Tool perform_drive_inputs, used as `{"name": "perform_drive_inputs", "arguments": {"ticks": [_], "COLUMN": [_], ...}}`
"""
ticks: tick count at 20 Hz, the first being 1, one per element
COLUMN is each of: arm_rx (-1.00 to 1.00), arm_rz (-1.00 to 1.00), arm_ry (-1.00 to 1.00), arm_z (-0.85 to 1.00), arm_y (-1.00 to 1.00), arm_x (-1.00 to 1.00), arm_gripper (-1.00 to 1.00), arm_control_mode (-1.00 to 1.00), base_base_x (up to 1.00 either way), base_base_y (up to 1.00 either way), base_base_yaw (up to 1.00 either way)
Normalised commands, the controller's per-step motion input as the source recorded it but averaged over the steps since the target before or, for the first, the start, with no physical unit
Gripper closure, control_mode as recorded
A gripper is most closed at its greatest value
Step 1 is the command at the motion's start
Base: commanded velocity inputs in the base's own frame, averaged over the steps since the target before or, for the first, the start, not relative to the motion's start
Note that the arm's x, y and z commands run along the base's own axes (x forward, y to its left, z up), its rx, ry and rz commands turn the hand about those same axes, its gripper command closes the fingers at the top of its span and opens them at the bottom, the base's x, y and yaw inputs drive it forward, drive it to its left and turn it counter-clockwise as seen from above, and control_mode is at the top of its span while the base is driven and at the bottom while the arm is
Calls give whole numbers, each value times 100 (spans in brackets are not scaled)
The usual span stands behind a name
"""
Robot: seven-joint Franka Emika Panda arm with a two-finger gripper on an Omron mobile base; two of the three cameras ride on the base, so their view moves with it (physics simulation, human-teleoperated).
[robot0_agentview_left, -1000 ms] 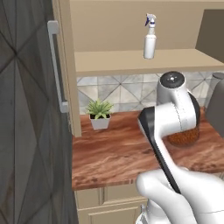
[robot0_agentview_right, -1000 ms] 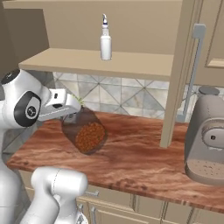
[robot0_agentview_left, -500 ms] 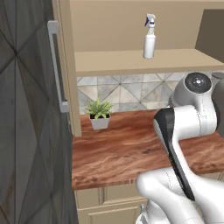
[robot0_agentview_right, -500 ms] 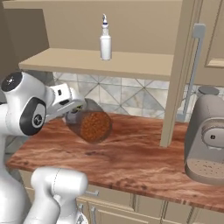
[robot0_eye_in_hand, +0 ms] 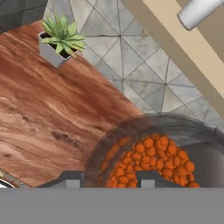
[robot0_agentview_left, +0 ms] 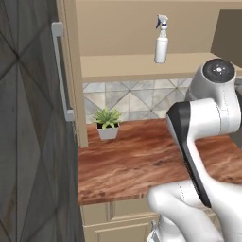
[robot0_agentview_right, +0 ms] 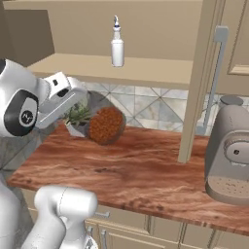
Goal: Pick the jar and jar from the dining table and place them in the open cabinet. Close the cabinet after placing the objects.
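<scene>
Two fingers [robot0_eye_in_hand: 148, 177] — jar [robot0_agentview_right: 106, 125] tilted, aloft

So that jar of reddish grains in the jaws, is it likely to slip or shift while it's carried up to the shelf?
The jar looks like smooth clear glass, so probably slippery. It hangs tilted above the counter, and the loose grains would likely shift and move its weight. Being squat and round, it may roll if set on the shelf on its side.

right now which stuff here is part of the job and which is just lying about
Job: jar of reddish-brown grains, held in the shut gripper; open cabinet shelf; cabinet door.
Lying about: white spray bottle; potted plant; coffee machine.
</scene>
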Motion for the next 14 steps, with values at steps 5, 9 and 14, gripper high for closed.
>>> {"name": "perform_drive_inputs", "arguments": {"ticks": [5,9,14], "arm_rx": [-22,-23,-20], "arm_rz": [1,12,17], "arm_ry": [0,0,0], "arm_z": [56,53,54], "arm_y": [0,-9,-26], "arm_x": [-6,-3,-1], "arm_gripper": [100,100,100], "arm_control_mode": [-100,-100,-100], "base_base_x": [0,0,0], "base_base_y": [0,0,0], "base_base_yaw": [0,0,0]}}
